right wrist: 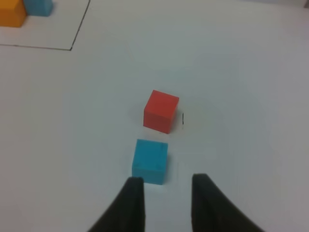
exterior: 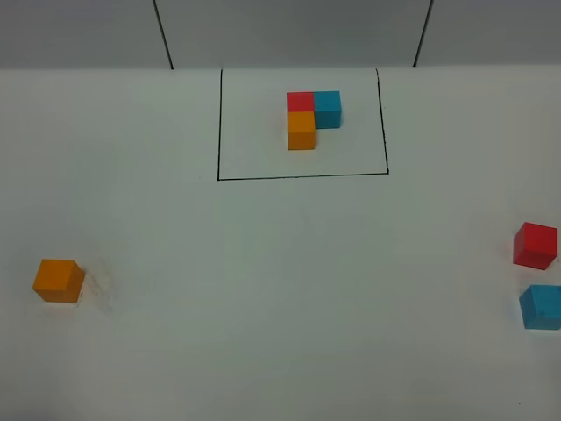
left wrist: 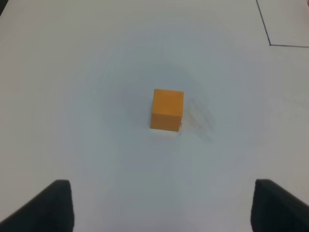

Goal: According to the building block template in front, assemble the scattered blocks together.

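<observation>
The blue cube [exterior: 542, 307] is clipped by the exterior view's right edge. In the right wrist view the template [right wrist: 14, 14] is cut off by the frame, apparently with only two cubes shown.

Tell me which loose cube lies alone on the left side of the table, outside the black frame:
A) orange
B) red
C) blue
A: the orange cube lies by itself at the left, while the red cube and the blue cube sit near each other at the right edge.
</observation>
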Motion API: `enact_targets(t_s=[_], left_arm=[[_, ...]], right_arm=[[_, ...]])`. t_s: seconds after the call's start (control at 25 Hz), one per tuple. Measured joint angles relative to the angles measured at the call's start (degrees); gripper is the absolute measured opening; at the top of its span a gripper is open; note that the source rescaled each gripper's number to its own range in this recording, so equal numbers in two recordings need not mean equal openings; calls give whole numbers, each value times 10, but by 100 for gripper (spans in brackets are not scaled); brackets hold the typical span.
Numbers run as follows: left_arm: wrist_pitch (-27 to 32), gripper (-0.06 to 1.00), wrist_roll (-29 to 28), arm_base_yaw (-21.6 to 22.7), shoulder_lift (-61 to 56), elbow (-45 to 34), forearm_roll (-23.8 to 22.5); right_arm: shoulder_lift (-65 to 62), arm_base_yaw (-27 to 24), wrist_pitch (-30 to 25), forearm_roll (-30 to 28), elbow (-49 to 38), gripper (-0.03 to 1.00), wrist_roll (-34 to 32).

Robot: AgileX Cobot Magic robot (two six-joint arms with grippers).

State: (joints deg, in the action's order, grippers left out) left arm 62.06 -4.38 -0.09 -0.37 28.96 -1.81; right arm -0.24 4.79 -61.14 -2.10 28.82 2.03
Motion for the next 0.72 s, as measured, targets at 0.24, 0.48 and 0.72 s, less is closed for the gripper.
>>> enact_targets(t_s=[0.24, 0.48, 0.72], left_arm=[[0, 68, 0, 0, 0, 0, 0], [0, 68, 0, 0, 0, 0, 0], [0, 68, 1, 0, 0, 0, 0]], right_arm=[[0, 0, 0, 0, 0, 0, 0], [0, 0, 0, 0, 0, 0, 0], [0, 0, 0, 0, 0, 0, 0]])
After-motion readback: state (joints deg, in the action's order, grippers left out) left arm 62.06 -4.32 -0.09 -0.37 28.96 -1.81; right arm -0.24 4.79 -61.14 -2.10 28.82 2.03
